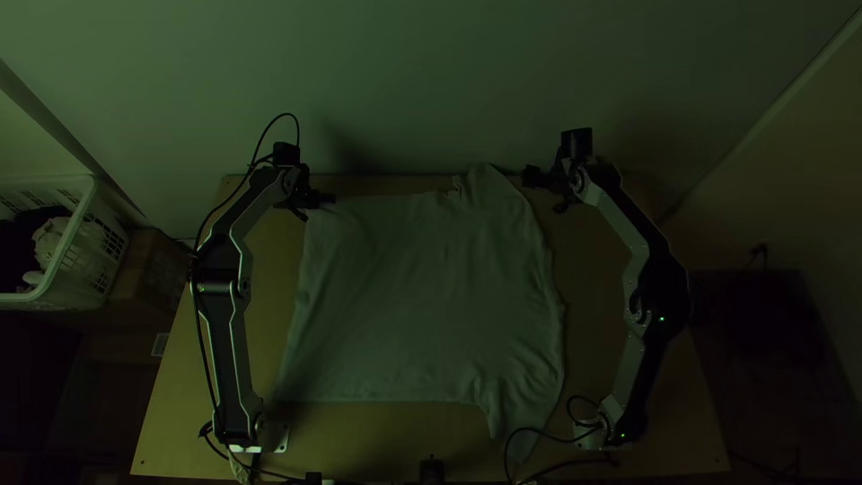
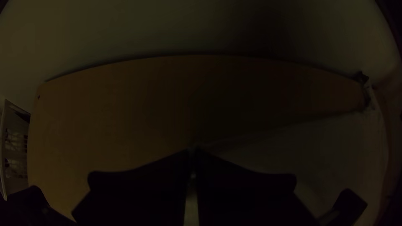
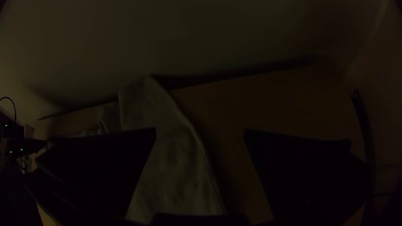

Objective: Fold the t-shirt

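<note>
The top view takes in the whole t-shirt (image 1: 422, 296), spread over the tabletop (image 1: 597, 269), its body mostly flat, one sleeve reaching the far edge and the other, nearer the arms' bases, rumpled. The left claw (image 1: 330, 198) is at the shirt's far left corner; the right claw (image 1: 544, 190) is just beside its far sleeve. Closer in, the left wrist view shows the left claw (image 2: 192, 150) almost closed, a bit of the shirt's corner pinched between its fingertips. The right wrist view shows the right claw (image 3: 200, 130) wide open and holding nothing, with the shirt's sleeve edge below the gap, and adds a crease near that sleeve's end. Well left of the shirt, the top view also has a white basket (image 1: 85, 247) with cloth inside.
</note>
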Controlling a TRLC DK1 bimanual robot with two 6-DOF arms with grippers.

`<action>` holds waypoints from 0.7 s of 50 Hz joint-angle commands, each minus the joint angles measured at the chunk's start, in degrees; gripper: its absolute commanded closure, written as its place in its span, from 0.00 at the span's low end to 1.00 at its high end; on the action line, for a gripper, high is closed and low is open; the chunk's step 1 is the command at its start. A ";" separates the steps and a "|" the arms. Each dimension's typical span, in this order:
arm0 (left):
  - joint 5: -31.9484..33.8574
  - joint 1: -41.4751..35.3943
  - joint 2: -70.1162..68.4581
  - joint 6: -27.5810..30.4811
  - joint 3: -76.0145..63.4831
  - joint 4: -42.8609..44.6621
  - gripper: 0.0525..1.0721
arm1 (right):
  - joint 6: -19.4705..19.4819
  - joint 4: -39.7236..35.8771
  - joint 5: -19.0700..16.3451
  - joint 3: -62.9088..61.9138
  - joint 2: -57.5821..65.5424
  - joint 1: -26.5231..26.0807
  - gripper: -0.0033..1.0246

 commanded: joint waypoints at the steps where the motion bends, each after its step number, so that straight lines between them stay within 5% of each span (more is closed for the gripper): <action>1: -0.71 0.53 -0.08 -1.00 0.85 -1.66 0.98 | 1.67 -3.46 -0.02 4.07 3.53 -0.11 0.16; 19: -0.53 0.18 -1.58 -1.26 -0.12 -1.92 0.98 | 1.67 -11.46 -0.11 15.67 13.19 0.77 0.16; 24: -0.27 0.18 -2.10 -1.52 -0.56 -1.83 0.98 | 1.67 -13.83 -0.29 21.21 17.41 0.77 0.26; 35: -0.27 0.71 -2.63 -1.61 -1.00 -1.66 0.98 | 1.67 -14.01 -0.46 24.46 21.81 1.82 0.29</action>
